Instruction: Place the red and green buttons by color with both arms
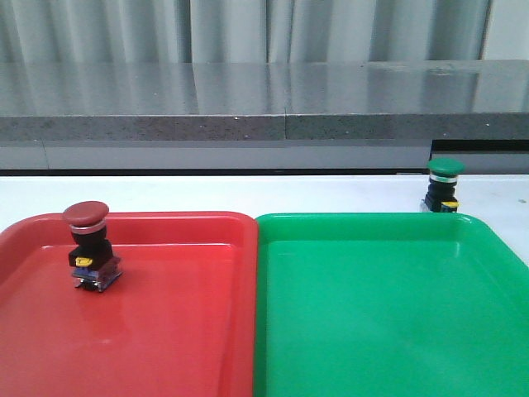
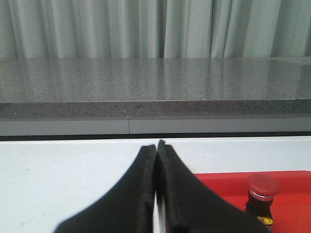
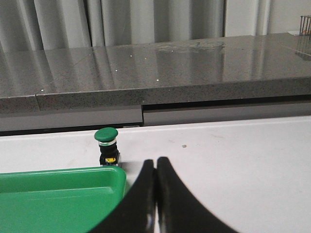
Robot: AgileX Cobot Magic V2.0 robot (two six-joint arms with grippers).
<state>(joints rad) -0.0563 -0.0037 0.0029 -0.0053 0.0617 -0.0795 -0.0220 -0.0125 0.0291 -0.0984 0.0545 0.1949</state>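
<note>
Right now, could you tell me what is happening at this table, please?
Nothing is being held. The red button stands in the red tray. The green button stands on the table just behind the green tray, not in it. The left gripper and right gripper both have shut, empty jaws.

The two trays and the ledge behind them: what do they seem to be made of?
Red tray and green tray: probably moulded plastic, glossy, with soft highlights and rounded rims. Ledge: looks like polished speckled grey stone or composite, reflecting the curtain.
</note>
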